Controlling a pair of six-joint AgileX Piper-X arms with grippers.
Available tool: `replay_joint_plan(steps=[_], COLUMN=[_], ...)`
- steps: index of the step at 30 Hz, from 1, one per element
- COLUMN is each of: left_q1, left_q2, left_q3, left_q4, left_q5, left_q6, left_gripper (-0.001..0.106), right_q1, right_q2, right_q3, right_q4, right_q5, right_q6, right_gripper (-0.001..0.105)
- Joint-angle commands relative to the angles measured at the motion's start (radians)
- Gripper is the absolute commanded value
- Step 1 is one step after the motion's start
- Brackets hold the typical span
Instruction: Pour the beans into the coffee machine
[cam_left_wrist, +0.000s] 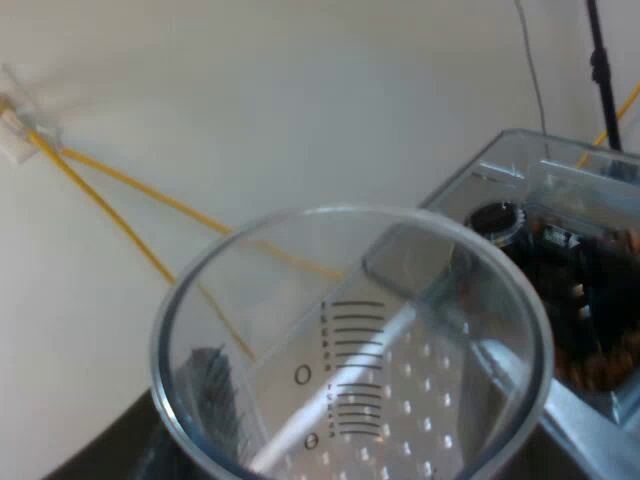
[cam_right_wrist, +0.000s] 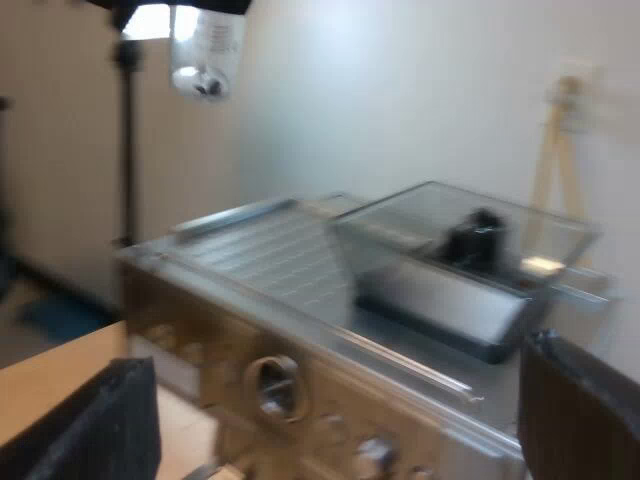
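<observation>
My left gripper is shut on the clear measuring glass, and one dark finger shows through its wall. The glass's open mouth faces the camera; its printed scale is plain and I see no beans inside. Beside the glass stands the clear bean hopper with brown beans in it. In the right wrist view the glass hangs high above the espresso machine, away from its hopper. My right gripper stands open before the machine's front, with nothing between its fingers.
Dials line the machine's front. A wooden table top lies below the machine. A black stand pole rises beyond the machine. Yellow cords run along the pale wall.
</observation>
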Motion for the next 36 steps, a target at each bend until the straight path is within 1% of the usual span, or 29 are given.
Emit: replay_joint_plan(steps=[1, 2, 4, 6, 7, 8, 9, 10, 11, 12, 15, 16, 17, 18, 21, 22, 24, 25, 27, 28, 29, 31, 34, 35, 36], left_q1=[0.024, 0.034, 0.046, 0.061, 0.064, 0.072, 0.08, 0.083, 0.091, 0.095, 0.121, 0.126, 0.135, 0.143, 0.175, 0.18, 0.197, 0.202, 0.22, 0.225, 0.233, 0.245, 0.262, 0.266, 0.266], left_q2=[-0.079, -0.12, -0.168, -0.241, -0.261, -0.303, -0.346, -0.36, -0.402, -0.422, -0.533, -0.551, -0.59, -0.609, -0.709, -0.725, -0.78, -0.792, -0.834, -0.839, -0.851, -0.859, -0.86, -0.86, -0.86], left_q3=[0.073, 0.121, 0.181, 0.274, 0.301, 0.355, 0.409, 0.427, 0.477, 0.502, 0.646, 0.673, 0.726, 0.753, 0.9, 0.924, 1.009, 1.031, 1.112, 1.124, 1.159, 1.205, 1.267, 1.3, 1.314], left_q4=[0.009, 0.007, -0.001, -0.029, -0.036, -0.054, -0.072, -0.078, -0.084, -0.085, -0.109, -0.117, -0.132, -0.143, -0.184, -0.192, -0.221, -0.228, -0.255, -0.262, -0.277, -0.3, -0.352, -0.384, -0.398], left_q5=[0.007, 0.007, 0.009, 0.014, 0.018, 0.025, 0.028, 0.028, 0.03, 0.033, 0.052, 0.052, 0.052, 0.052, 0.057, 0.06, 0.067, 0.067, 0.067, 0.067, 0.067, 0.082, 0.113, 0.117, 0.116], left_q6=[-0.043, -0.048, -0.048, -0.048, -0.048, -0.051, -0.067, -0.074, -0.092, -0.097, -0.144, -0.156, -0.169, -0.174, -0.226, -0.23, -0.255, -0.267, -0.299, -0.307, -0.323, -0.333, -0.333, -0.34, -0.341], left_gripper=[0.006, 0.006, 0.006, 0.006, 0.006, 0.006, 0.006, 0.006, 0.006, 0.006, 0.006, 0.006, 0.006, 0.006, 0.006, 0.006, 0.006, 0.006, 0.006, 0.006, 0.006, 0.006, 0.006, 0.006, 0.006], right_q1=[0.0, 0.0, 0.0, 0.0, 0.0, 0.0, 0.0, 0.0, 0.0, 0.0, 0.0, 0.0, 0.0, 0.0, 0.0, 0.0, 0.0, 0.0, 0.0, 0.0, 0.0, 0.0, 0.0, 0.0, 0.0], right_q2=[-0.005, -0.005, -0.005, -0.005, -0.005, -0.005, -0.005, -0.005, -0.005, -0.005, 0.002, 0.006, 0.011, 0.015, 0.046, 0.05, 0.075, 0.082, 0.109, 0.118, 0.134, 0.165, 0.214, 0.24, 0.247], right_q3=[-0.013, -0.013, -0.013, -0.013, -0.013, -0.011, -0.008, -0.005, 0.003, 0.007, 0.059, 0.072, 0.089, 0.099, 0.148, 0.153, 0.177, 0.184, 0.202, 0.205, 0.213, 0.221, 0.224, 0.224, 0.224], right_q4=[0.057, 0.078, 0.105, 0.128, 0.132, 0.135, 0.134, 0.134, 0.134, 0.134, 0.134, 0.134, 0.132, 0.13, 0.106, 0.098, 0.054, 0.039, -0.004, -0.011, -0.028, -0.063, -0.1, -0.118, -0.123], right_q5=[-0.069, -0.092, -0.114, -0.139, -0.145, -0.164, -0.179, -0.184, -0.185, -0.185, -0.223, -0.231, -0.232, -0.232, -0.234, -0.234, -0.236, -0.236, -0.236, -0.236, -0.236, -0.236, -0.236, -0.236, -0.236], right_q6=[0.002, 0.007, 0.01, 0.04, 0.049, 0.061, 0.069, 0.071, 0.081, 0.088, 0.115, 0.121, 0.134, 0.142, 0.148, 0.148, 0.161, 0.169, 0.204, 0.209, 0.209, 0.209, 0.209, 0.209, 0.209], right_gripper=[0.077, 0.077, 0.077, 0.077, 0.077, 0.077, 0.077, 0.077, 0.077, 0.077, 0.077, 0.077, 0.077, 0.077, 0.077, 0.077, 0.077, 0.077, 0.077, 0.077, 0.077, 0.077, 0.077, 0.077, 0.077])
